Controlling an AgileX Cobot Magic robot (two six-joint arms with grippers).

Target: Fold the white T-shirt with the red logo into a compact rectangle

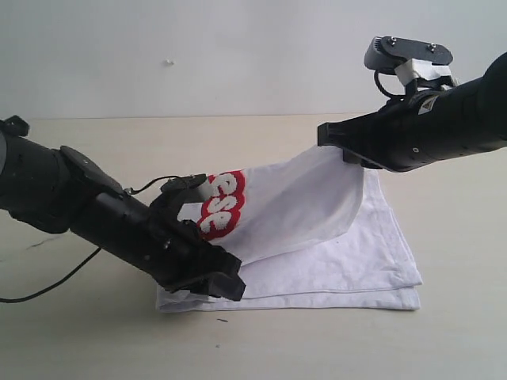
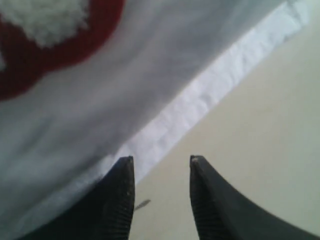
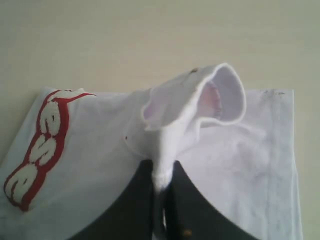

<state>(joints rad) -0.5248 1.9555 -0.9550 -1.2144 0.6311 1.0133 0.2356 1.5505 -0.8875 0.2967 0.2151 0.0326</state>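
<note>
From the exterior view, you had the white T-shirt point(image 1: 341, 261) lying partly folded on the surface point(image 1: 451, 340) at centre frame. One layer was lifted off it like a sail toward the upper right. Your right claw point(image 1: 342, 149) met the top of that layer, but that view did not show how its jaws stood. The right wrist view settled it: the claw was pressed together on a bunched fold of white fabric, which flared open just past the tips.

The red logo point(image 1: 223, 204) showed only a few letters in the exterior view, left of centre, cut off by your left arm point(image 1: 119, 218). The right wrist view showed a longer run of the strip near the left edge of its frame.

Your left claw point(image 1: 224, 283) sat low at the shirt's lower left corner. Only the left wrist view showed its fingers point(image 2: 122, 200) spread apart, with bare surface in the gap between them and the cloth's edge just beside one finger.
</note>
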